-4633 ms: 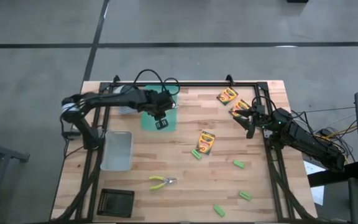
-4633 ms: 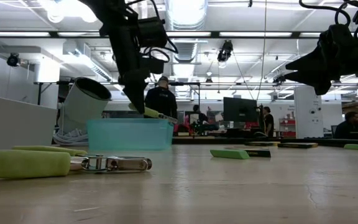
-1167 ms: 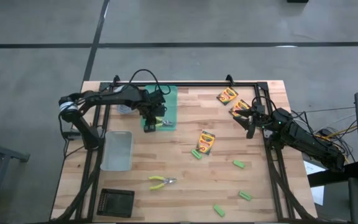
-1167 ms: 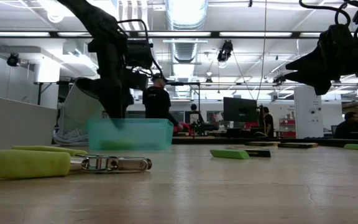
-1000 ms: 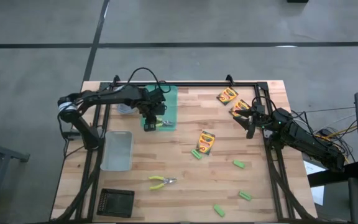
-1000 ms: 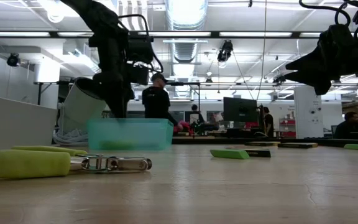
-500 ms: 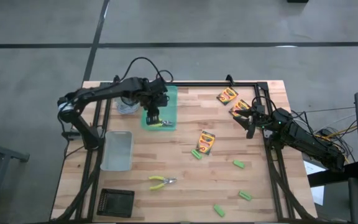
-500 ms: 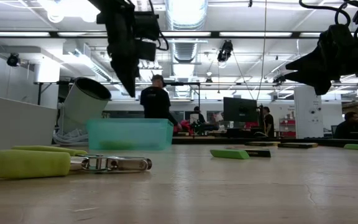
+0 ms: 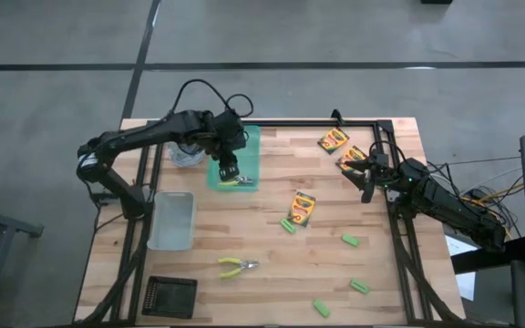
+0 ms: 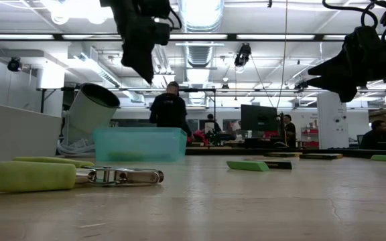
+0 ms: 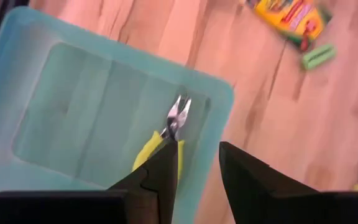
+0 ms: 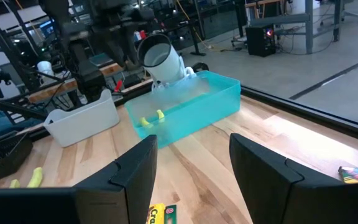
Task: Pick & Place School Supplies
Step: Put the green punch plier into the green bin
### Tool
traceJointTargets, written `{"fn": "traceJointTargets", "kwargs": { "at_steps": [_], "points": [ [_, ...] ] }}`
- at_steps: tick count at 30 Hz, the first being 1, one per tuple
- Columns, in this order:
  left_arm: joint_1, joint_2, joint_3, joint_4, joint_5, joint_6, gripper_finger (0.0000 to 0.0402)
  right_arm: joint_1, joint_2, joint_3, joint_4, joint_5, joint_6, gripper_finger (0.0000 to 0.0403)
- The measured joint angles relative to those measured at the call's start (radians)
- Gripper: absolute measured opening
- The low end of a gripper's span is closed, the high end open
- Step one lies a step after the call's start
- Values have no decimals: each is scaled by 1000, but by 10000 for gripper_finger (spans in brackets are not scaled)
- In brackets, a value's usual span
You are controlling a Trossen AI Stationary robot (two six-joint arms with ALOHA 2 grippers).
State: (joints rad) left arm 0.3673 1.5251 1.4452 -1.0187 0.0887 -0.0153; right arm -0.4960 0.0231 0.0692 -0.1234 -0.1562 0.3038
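Translucent teal tray [image 11: 55,74], yellow-handled steel pliers [image 11: 166,134] inside

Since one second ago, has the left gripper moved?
Yes. The left gripper has risen, now well above the teal tray whose rim it nearly touched before.

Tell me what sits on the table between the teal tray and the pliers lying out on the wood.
Nothing. In the high view, the stretch from the teal tray down to the pliers on the table is bare wood; the clear bin sits off to one side.
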Motion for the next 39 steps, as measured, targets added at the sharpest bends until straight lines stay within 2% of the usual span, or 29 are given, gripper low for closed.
{"fn": "traceJointTargets", "kwargs": {
  "at_steps": [12,23,39],
  "points": [
    [-94,-53,-9,5,0,-210,122,0,-1,0,0,0,0,196],
    [-205,-67,-10,5,0,-204,122,0,0,0,0,0,0,196],
    [-447,-69,-11,-4,-2,-182,122,0,-1,0,0,0,0,196]
  ]
}}
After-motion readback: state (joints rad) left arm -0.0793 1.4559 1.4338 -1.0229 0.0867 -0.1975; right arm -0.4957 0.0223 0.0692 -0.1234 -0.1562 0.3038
